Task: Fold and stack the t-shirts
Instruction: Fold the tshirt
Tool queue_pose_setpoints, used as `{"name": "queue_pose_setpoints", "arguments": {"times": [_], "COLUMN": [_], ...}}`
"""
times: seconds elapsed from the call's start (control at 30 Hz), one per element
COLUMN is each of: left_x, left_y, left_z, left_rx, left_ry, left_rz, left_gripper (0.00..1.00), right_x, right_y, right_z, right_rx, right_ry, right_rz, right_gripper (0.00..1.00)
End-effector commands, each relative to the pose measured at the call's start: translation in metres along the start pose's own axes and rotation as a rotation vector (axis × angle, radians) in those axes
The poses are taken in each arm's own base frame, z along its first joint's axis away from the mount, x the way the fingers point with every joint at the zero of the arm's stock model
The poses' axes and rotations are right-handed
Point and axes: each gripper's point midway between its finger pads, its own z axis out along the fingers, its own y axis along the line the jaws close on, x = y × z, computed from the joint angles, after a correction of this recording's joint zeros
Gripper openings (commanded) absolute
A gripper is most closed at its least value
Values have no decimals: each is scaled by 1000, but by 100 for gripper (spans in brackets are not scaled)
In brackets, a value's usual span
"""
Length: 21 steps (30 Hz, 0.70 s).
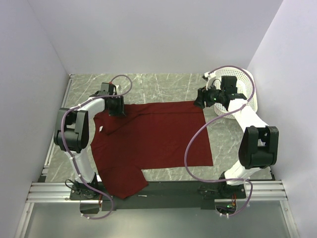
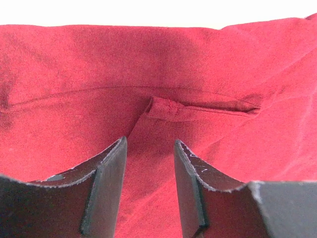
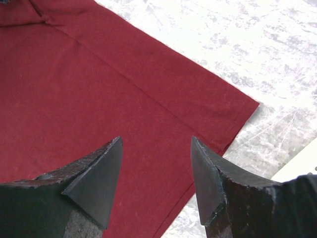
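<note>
Tabletop (image 1: 163, 84): grey marbled surface, white walls on three sides.

T-shirt (image 1: 153, 134): one maroon t-shirt, spread mostly flat across the middle of the tabletop. The neck is toward my left arm and the hem toward my right. The near sleeve runs down to the near edge and lies over the dark rail there. The far-left part looks bunched beneath my left pincer.

Basket (image 1: 245, 82): white, perforated, at the far right corner, just behind my right wrist and apart from the shirt.

Left pincer (image 1: 116, 106): down at the shirt's far-left edge. On the wrist camera, the left pincer (image 2: 148, 144) has its fingers parted with a narrow gap, and red cloth fills the view beyond and between them. A seam with a small raised fold (image 2: 166, 106) lies just ahead of the tips. I see nothing pinched.

Right pincer (image 1: 200, 99): at the shirt's far-right corner. On the wrist camera, the right pincer (image 3: 156, 141) has its fingers spread wide and holds nothing. It sits above the cloth near the hem corner (image 3: 250, 106), which lies flat on the marble.

Neck tag (image 1: 101, 130): small, white, at the collar.
</note>
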Motion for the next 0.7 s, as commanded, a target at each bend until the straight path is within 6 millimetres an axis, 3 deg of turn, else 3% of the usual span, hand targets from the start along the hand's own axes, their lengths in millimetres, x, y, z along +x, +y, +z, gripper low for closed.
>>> {"name": "queue_pose_setpoints", "arguments": {"times": [0.0,0.67], "left_x": [-7,3], "left_y": [-1,10], "left_z": [-2,2], "left_rx": [-22,-120], "left_ry": [-2,40], "left_rz": [46,87], "left_gripper": [48,44], "right_x": [-10,-15], "right_y": [3,5], "right_z": [-7,-10], "right_rx": [-7,-12], "right_ry": [-35,-49], "right_rz": [-8,-9], "right_gripper": [64,64]}}
